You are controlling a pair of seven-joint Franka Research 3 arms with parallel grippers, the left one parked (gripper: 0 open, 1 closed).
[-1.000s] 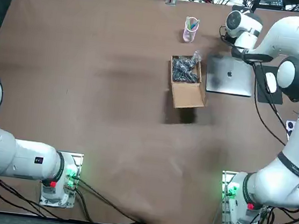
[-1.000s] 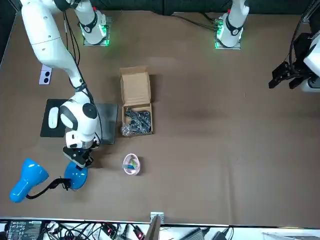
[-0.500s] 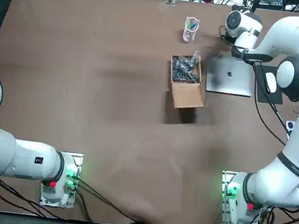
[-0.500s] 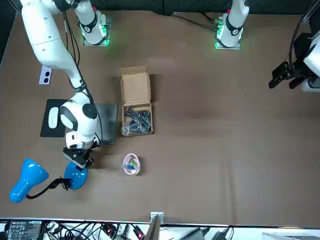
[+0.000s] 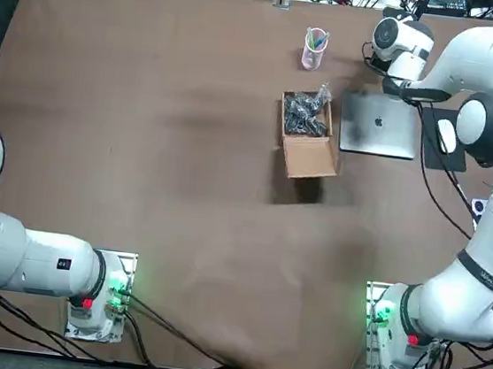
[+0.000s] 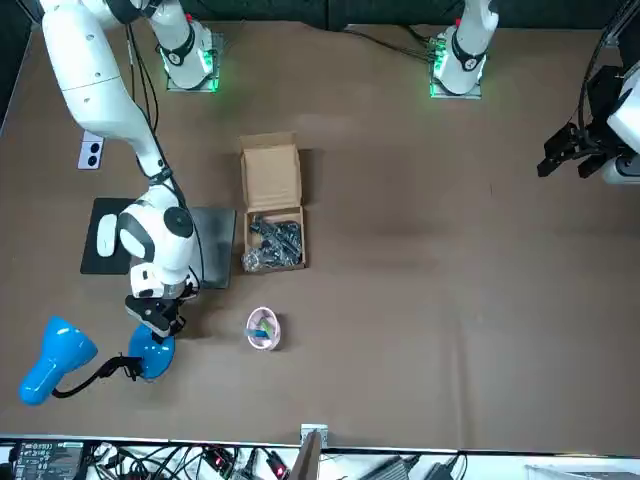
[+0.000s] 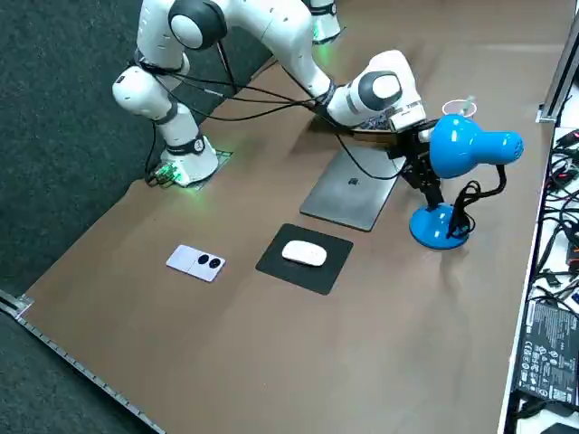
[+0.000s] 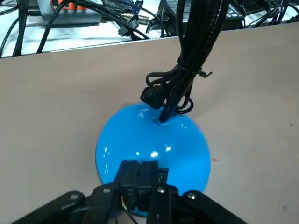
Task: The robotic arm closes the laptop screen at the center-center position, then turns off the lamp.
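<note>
tool (image 8: 142, 165) unmoved | pinched closed | lamp base (image 8: 140, 135) directly beneath | laptop (image 5: 378, 124) lid down

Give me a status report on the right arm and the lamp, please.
Right tool shut, tips down at the blue lamp base. Laptop closed flat. Lamp cable bunched on the base, just beyond the tool.

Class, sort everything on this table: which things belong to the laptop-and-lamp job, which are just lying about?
Job: closed laptop, blue lamp, right gripper shut over the lamp's base.
Lying about: cardboard box, pink cup, mouse, mouse pad.
</note>
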